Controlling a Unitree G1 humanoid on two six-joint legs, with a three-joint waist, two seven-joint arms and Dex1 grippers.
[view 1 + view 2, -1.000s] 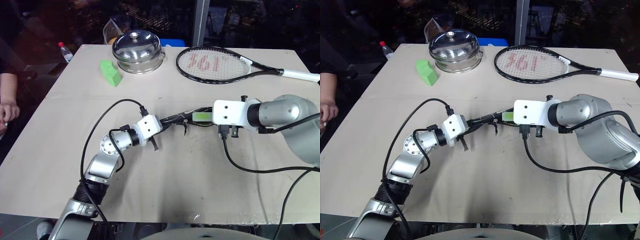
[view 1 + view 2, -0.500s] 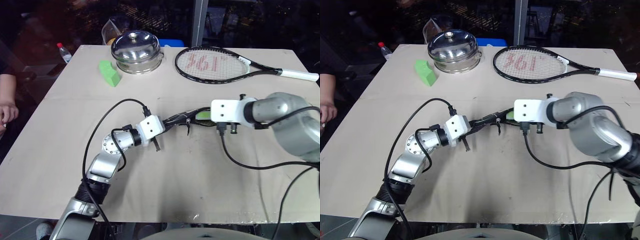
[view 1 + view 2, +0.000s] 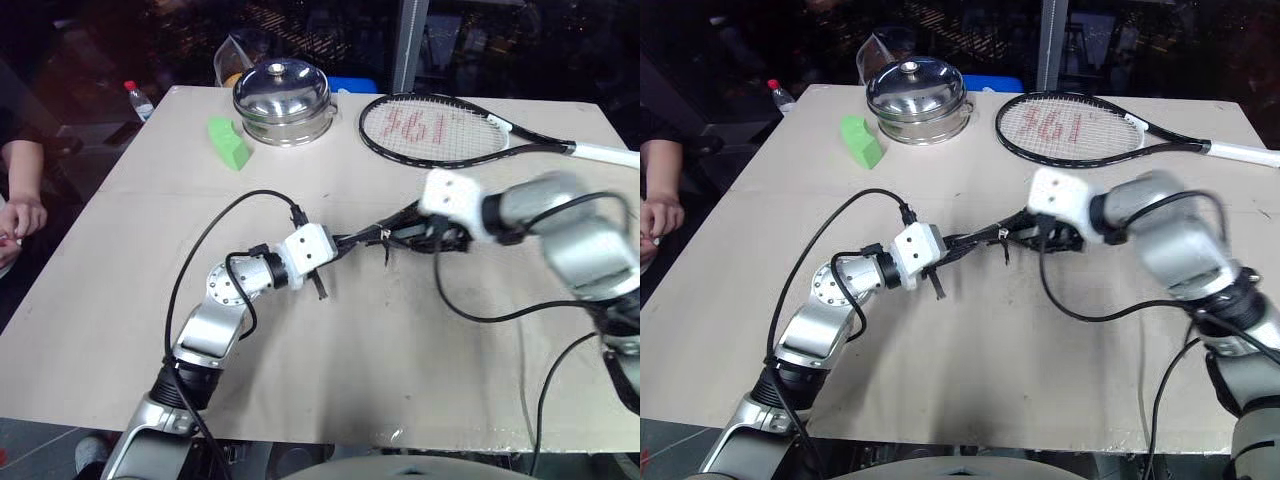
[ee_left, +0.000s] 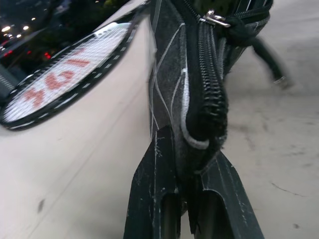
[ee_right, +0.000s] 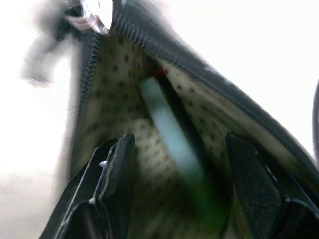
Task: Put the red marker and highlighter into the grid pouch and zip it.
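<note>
The grid pouch (image 3: 375,236) hangs just above the table's middle, stretched between both grippers. My left gripper (image 4: 187,199) is shut on the pouch's near end, pinching fabric and zipper tape (image 4: 204,84). Its zipper is undone, with the pull (image 4: 214,19) and black cord (image 3: 388,255) about midway along. My right gripper (image 3: 425,235) stands open over the pouch's mouth. In the right wrist view the highlighter (image 5: 159,112) lies inside on the dotted lining, free of both fingers (image 5: 117,164). A sliver of the red marker (image 5: 158,71) shows at its far end.
At the back stand a lidded steel pot (image 3: 283,100), a green wedge block (image 3: 228,143) and a tennis racket (image 3: 440,128). A water bottle (image 3: 140,100) stands off the table's back left corner. A person's hand (image 3: 15,215) rests beside the table's left edge.
My right gripper has opened and rolled at the wrist. The highlighter it held at the pouch's mouth now lies inside. The left gripper keeps its hold. The camera shifted slightly.
</note>
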